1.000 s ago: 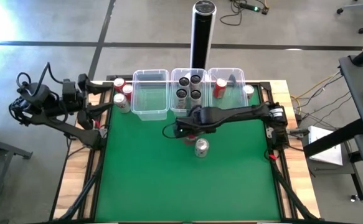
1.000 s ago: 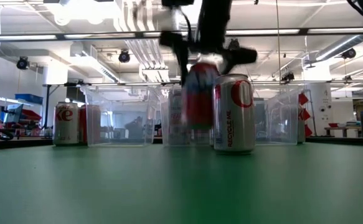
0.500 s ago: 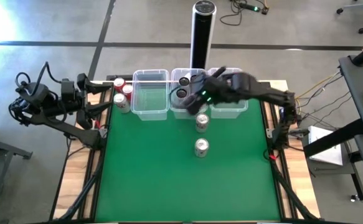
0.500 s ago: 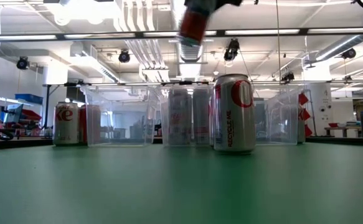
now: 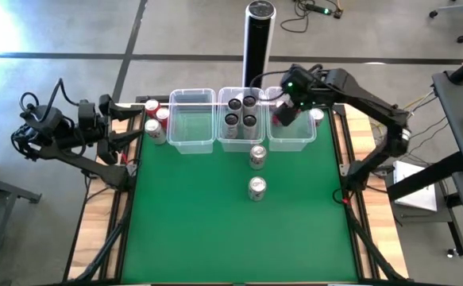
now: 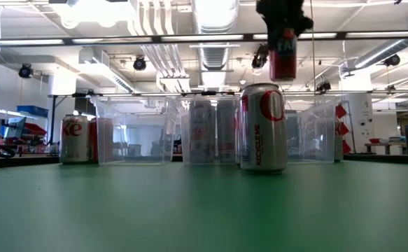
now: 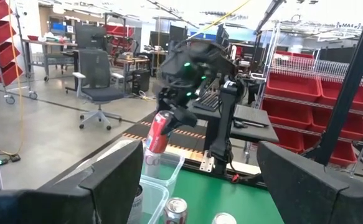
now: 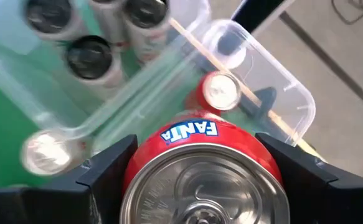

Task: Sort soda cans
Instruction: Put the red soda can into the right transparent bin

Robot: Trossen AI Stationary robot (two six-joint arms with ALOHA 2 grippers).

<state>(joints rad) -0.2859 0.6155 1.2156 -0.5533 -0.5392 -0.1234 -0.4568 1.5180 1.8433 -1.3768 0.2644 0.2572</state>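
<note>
- Red Fanta can (image 6: 283,54) is held upright, long axis vertical, above the right-hand bin (image 5: 291,137).
- It's clamped between the right gripper (image 5: 288,111) jaws.
- Left gripper (image 7: 197,180) is parked off-table, jaws spread wide, nothing held.

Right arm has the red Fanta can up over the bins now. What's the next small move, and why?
Probably lower it straight down. The right gripper holds the red Fanta can above the right-hand clear bin, which already holds one red can, so it looks lined up. Release low.
</note>
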